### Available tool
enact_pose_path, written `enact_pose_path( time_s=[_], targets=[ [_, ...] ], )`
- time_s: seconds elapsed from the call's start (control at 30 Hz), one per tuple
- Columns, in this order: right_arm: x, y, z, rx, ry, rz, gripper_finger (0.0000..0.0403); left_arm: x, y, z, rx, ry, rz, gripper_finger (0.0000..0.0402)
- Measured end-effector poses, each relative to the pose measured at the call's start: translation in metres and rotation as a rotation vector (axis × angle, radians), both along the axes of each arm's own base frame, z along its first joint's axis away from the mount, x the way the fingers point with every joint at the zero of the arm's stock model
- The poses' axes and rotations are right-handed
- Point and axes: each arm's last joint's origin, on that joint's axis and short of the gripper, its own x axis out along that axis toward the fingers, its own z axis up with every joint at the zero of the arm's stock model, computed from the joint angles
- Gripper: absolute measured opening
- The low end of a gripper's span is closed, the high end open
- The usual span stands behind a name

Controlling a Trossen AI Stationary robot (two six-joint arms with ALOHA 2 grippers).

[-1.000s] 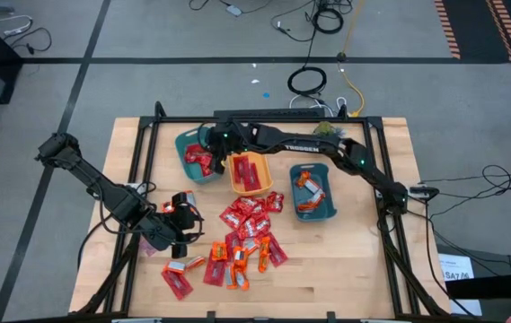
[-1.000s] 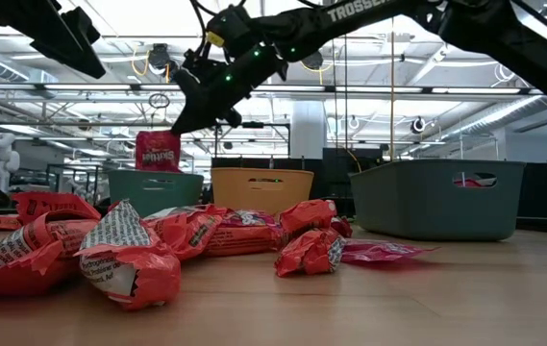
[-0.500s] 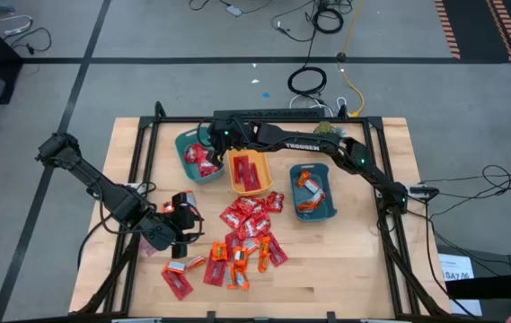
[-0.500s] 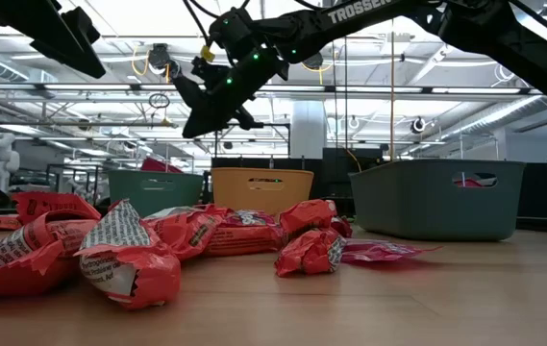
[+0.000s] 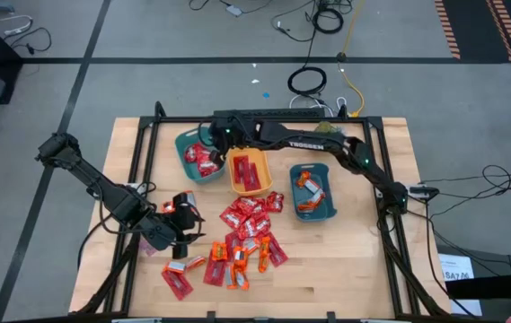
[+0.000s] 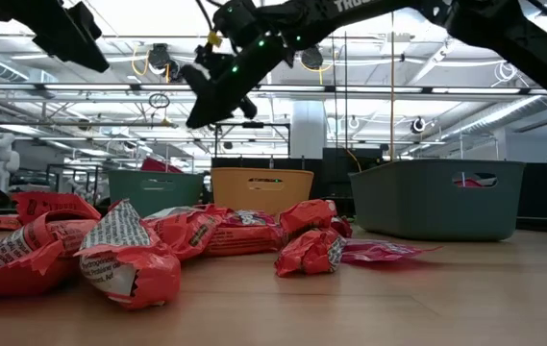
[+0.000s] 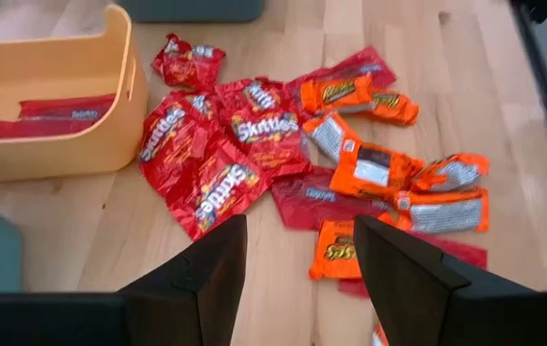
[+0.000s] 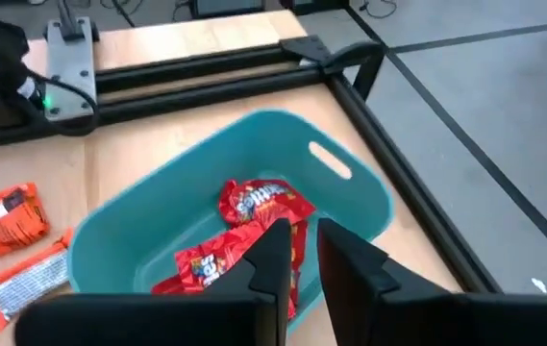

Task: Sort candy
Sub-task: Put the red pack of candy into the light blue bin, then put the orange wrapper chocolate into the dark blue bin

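The right gripper (image 8: 297, 252) hovers above the glossy teal plastic bin (image 8: 350, 207), fingers slightly parted and empty. A second ago it dangled a shiny red wrapped candy (image 8: 259, 207); now that lies crinkled in the bin. The left gripper (image 7: 297, 259), half open and empty, waits near the loose red and orange candy pile (image 7: 283, 154), well apart from that bin.

Three bins stand in a row on the wooden bench (image 5: 345, 269): a teal bin (image 5: 186, 144) on the left, an orange bin (image 5: 237, 182) in the middle, and a second teal bin (image 5: 329, 199) on the right. Cables (image 5: 309, 81) lie on the grey floor (image 5: 147, 27) beyond the bench.
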Motion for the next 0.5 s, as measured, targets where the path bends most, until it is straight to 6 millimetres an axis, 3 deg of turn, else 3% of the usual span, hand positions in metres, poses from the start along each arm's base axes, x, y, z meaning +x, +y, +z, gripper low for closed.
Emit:
enact_pose_path(
  time_s=[0.27, 0.5],
  targets=[
    [-0.033, 0.028, 0.041, 0.045, 0.139, 0.086, 0.0048, 0.001, 0.0, 0.001, -0.005, -0.007, 0.0, 0.0204],
    [-0.038, 0.071, 0.045, 0.034, 0.229, 0.192, 0.0062, 0.001, -0.001, 0.001, -0.011, -0.013, 0.0, 0.0204]
  ],
)
